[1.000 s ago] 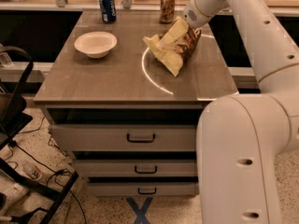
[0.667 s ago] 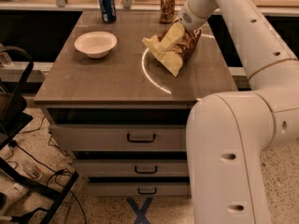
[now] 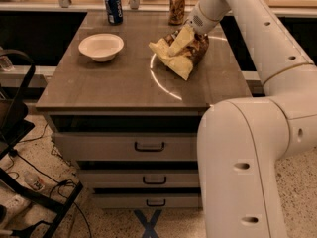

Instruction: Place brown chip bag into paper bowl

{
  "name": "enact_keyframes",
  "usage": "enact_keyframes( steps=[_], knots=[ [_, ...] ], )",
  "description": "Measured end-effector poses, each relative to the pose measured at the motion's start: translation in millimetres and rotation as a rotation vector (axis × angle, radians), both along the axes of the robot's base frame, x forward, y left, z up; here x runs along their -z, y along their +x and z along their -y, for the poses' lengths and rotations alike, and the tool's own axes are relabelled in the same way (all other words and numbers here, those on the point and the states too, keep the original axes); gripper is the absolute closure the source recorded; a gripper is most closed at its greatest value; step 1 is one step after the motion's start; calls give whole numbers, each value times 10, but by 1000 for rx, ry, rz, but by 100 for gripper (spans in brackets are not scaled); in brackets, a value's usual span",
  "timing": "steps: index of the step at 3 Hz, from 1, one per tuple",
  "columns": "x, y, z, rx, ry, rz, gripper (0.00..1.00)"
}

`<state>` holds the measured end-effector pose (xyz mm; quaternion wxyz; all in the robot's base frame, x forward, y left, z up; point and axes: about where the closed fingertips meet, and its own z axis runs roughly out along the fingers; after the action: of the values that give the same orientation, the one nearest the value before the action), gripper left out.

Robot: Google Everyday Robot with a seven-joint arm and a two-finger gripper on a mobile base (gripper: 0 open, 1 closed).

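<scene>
Bag [image 3: 181, 53] and bowl [image 3: 101, 46], camera view, as I am reading them from the remote station.

**Position.** The bag is lying on the right half of the table [image 3: 114, 83], crumpled, with its upper end tilting up toward the gripper [image 3: 192, 29]. The gripper is sitting at that raised end, touching or all but touching the foil, at the end of the arm [image 3: 257, 38] that is reaching in from the right. Its tip is hiding behind the bag, so I cannot tell whether the gripper is clenching the bag or is released.

**Progress.** I am judging the task to be at the pick-up step. The bowl is standing empty on the left half of the table, well apart from the bag, so nothing is placed yet. What is remaining is to lift the bag clear, carry it leftward across the table, and set it down into the bowl. Since the bag is looking larger than the bowl, I am expecting it to overhang the rim. A blue can [image 3: 113, 6] and a brown can [image 3: 177, 6] are standing along the far edge, outside that path.

**Change from the earlier frames.** The bag and bowl are staying where they were, and the gripper is remaining at the bag's top. The whole arm is shifting, its large lower link now sitting further left.
</scene>
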<state>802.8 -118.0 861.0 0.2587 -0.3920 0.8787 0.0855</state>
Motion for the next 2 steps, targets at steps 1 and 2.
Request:
enact_keyframes(
  steps=[1,2],
  knots=[
    [2,4,-8,-1,0,-1,64],
    [-23,3,-9,-1,0,-1,95]
  ],
)
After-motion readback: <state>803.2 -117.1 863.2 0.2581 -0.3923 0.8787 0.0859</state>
